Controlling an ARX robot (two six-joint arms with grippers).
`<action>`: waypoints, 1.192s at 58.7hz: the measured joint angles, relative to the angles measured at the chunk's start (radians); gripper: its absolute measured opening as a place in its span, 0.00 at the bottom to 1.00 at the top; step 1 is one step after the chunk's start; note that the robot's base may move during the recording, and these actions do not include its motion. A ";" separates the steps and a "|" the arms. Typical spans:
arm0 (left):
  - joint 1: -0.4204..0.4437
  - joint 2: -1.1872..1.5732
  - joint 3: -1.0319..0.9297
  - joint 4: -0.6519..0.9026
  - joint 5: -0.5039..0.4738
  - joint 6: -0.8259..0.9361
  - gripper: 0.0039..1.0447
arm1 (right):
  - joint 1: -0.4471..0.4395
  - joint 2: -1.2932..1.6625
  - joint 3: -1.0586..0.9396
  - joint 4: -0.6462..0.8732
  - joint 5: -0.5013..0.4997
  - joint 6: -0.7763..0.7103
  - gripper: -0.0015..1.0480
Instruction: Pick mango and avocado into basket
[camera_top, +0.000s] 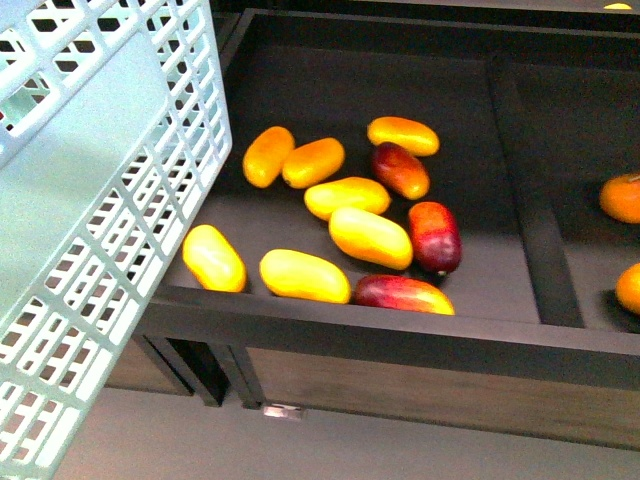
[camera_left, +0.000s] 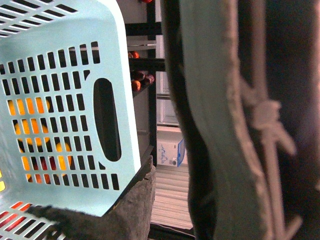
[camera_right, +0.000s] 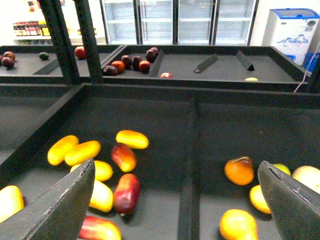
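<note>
A shop floor with glass-door fridges along the back wall, and in front of them rows of dark display trays. In the nearest tray lies the mango, plain yellow, in the middle of a loose heap of its kind. It touches another yellow one behind it and sits just beside a dark red fruit. The only thing I'd take for the avocado is a small dark green lump in a far tray, too small to be sure of. The basket hangs tilted at the left, its slotted wall close to the tray's corner, and I see nothing lying in it. Past the divider are a few orange fruits. Trouble from here, to my eye: the fruits are crowded and smooth, so fingers coming down could catch a neighbour, push the mango into a roll or let it slip. A red one could be taken by mistake. With the basket tipped like that, a dropped fruit might run to the low side, or the wall might knock the tray. The right gripper hovers over the tray's front, spread wide with nothing between its fingers. Of the left gripper only one grey pad shows, hard up against the basket; I cannot tell whether it is clamped
</note>
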 joint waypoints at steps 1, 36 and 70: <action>0.000 0.000 0.000 0.000 0.000 0.000 0.26 | 0.000 0.000 0.000 0.000 0.000 0.000 0.92; 0.001 0.000 0.000 0.000 0.000 0.001 0.26 | 0.000 0.000 0.000 0.000 0.002 0.000 0.92; 0.033 0.051 0.102 -0.235 0.119 0.193 0.26 | -0.002 0.001 0.000 0.000 -0.004 0.000 0.92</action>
